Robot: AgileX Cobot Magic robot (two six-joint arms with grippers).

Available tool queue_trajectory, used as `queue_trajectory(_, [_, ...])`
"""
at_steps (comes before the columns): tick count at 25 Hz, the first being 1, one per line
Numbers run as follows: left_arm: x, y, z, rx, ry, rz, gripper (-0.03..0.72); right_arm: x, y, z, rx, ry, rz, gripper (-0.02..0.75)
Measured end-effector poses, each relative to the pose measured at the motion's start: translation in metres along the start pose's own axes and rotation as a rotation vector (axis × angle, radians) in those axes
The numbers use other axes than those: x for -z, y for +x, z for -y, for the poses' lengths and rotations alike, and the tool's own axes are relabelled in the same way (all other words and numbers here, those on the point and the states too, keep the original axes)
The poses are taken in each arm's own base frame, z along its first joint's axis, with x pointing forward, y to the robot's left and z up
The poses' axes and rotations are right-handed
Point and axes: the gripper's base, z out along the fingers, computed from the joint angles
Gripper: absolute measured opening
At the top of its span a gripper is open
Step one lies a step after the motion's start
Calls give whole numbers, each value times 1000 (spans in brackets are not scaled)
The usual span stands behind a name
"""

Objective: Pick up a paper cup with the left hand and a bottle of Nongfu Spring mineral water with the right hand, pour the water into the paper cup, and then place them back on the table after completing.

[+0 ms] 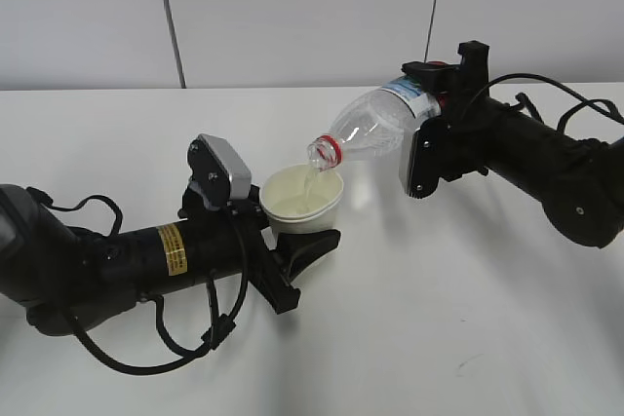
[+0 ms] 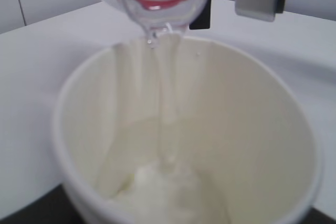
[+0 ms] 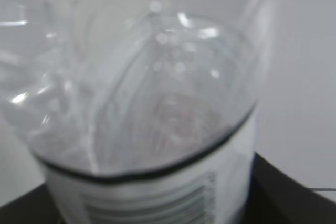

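The left end effector (image 1: 292, 252) grips the cup (image 1: 302, 201) above the worktop (image 1: 468, 319); the right end effector (image 1: 441, 104) clamps the bottle (image 1: 375, 126), mouth just over the cup's rim. Water (image 2: 167, 108) streams in (cup partly filled), so keep the mouth centred over the cup and tilt gently.

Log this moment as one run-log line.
phase: pouring | left hand: holds paper cup | right hand: tilts bottle | water streaming into cup

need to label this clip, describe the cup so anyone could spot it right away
On the white table, look left of centre to the black arm with the yellow sticker; its gripper holds the cup upright. It is a short, cream paper cup, open on top, with water streaming in from the tilted clear bottle with a red neck ring, held by the other arm.
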Motion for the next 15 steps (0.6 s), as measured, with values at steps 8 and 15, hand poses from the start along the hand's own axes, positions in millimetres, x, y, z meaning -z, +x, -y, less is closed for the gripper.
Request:
queue_trajectory(8, [0, 0, 0, 0, 0, 0, 398, 0, 0, 0, -29, 2, -1, 412])
queue_trajectory(15, [0, 0, 0, 0, 0, 0, 398, 0, 0, 0, -82, 2, -1, 412])
